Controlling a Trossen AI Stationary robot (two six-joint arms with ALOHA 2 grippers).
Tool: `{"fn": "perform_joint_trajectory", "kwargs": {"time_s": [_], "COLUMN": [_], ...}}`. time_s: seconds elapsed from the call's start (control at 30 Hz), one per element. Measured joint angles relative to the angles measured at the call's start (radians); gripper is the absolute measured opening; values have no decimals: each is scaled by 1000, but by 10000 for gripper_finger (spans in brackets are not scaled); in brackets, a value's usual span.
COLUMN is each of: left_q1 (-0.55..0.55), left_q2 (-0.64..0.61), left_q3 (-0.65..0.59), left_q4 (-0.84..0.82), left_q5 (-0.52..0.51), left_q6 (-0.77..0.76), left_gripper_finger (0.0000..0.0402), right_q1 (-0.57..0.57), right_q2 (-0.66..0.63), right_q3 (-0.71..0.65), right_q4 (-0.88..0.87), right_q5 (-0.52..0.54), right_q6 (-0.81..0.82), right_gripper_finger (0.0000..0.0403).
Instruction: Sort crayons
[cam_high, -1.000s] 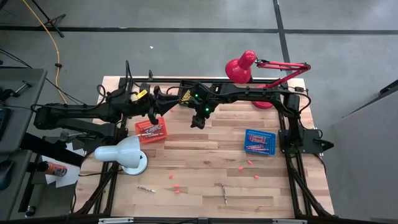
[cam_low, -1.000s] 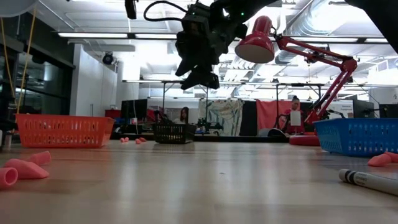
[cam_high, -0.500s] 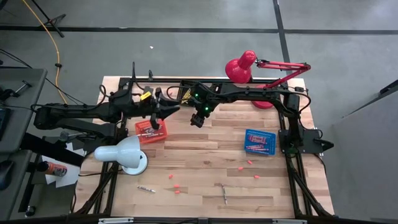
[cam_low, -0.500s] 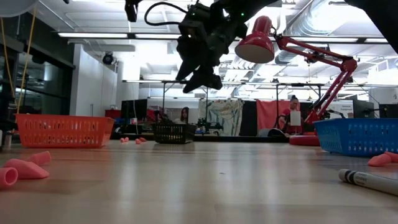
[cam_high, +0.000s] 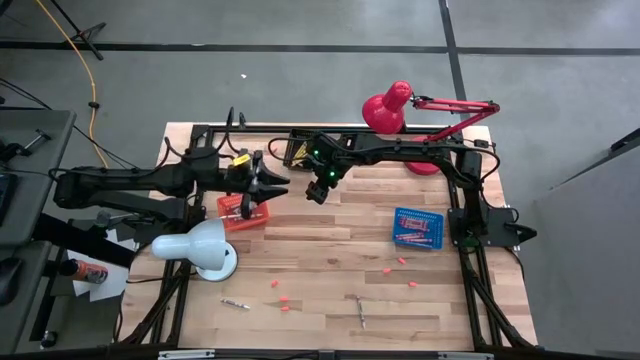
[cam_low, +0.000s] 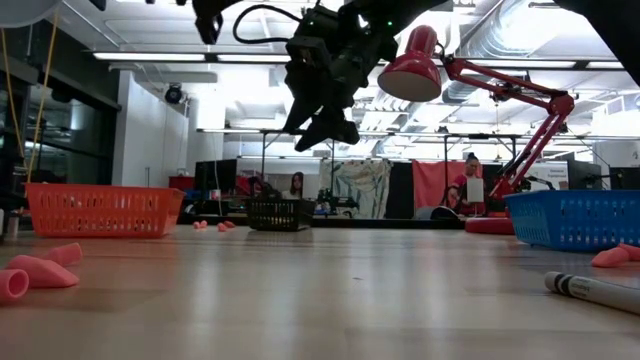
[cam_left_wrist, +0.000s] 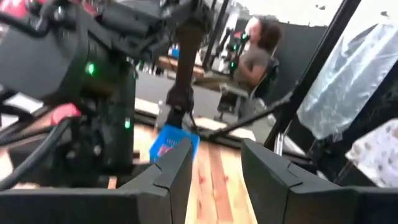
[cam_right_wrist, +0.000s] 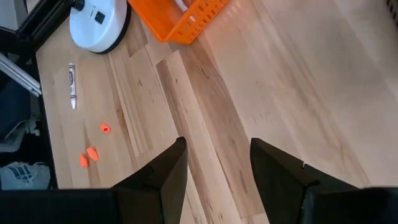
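Down at the near edge of the bench (cam_high: 330, 235) a grey crayon (cam_high: 235, 303) lies on bare wood toward the left corner and a second crayon (cam_high: 361, 312) lies nearer the middle, both well apart from either claw; from table height one grey stick (cam_low: 592, 291) shows at the right, close to the front edge. Small pink bits (cam_high: 284, 302) are scattered just behind them, and past those the wooden middle is open, with wide room to move. On the left the white lamp (cam_high: 196, 246) sits near the bench's left edge, and just beyond it is the orange basket (cam_high: 243, 210) with crayons lying inside. The left claw (cam_high: 262, 186) hangs in the air over the basket's far side, its fingers parted with nothing between them, the basket's crayons right beneath it. On the right, the blue basket (cam_high: 417, 227) holds more crayons close by the arm's base frame. The right claw (cam_high: 318, 190) hovers high over the middle of the bench, just beside the left one, its fingers also spread and empty, bare planks showing below them. At the far edge stands the red lamp (cam_high: 395, 107), its arm reaching to the right corner.
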Motion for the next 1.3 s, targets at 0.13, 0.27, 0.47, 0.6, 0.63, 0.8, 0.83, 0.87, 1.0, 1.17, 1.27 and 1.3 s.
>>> {"fn": "perform_joint_trajectory", "kwargs": {"time_s": [0.13, 0.27, 0.47, 0.6, 0.63, 0.8, 0.83, 0.87, 1.0, 1.17, 1.27, 1.3], "left_q1": [0, 0, 0, 0, 0, 0, 0, 0, 0, -2, -17, -25], "left_q2": [-35, -86, -131, -130, -126, -110, -105, -101, -90, -69, -43, -33], "left_q3": [0, 0, 0, 0, 0, 0, 0, 0, 0, 0, 0, 0], "left_q4": [-125, -219, -324, -334, -332, -333, -331, -334, -333, -331, -280, -257], "left_q5": [-2, -7, -34, -114, -133, -169, -169, -169, -169, -185, -190, -191], "left_q6": [11, 21, -12, -40, -55, -130, -143, -158, -190, -189, -155, -144], "left_gripper_finger": [124, 124, 124, 124, 124, 124, 124, 124, 124, 124, 124, 124], "right_q1": [0, 0, 14, 52, 63, 129, 140, 150, 174, 233, 285, 304], "right_q2": [0, 0, -4, -8, -8, -60, -89, -119, -281, -548, -691, -730], "right_q3": [0, 0, 0, 0, 0, -48, -79, -115, -305, -570, -701, -737], "right_q4": [-31, -117, -343, -450, -469, -463, -439, -416, -299, -39, 188, 271], "right_q5": [0, 1, 22, 67, 65, 61, 61, 60, 59, 64, 110, 137], "right_q6": [-49, -118, -245, -350, -367, -441, -447, -447, -341, -113, 62, 112], "right_gripper_finger": [167, 167, 167, 167, 167, 167, 167, 167, 167, 167, 167, 167]}}
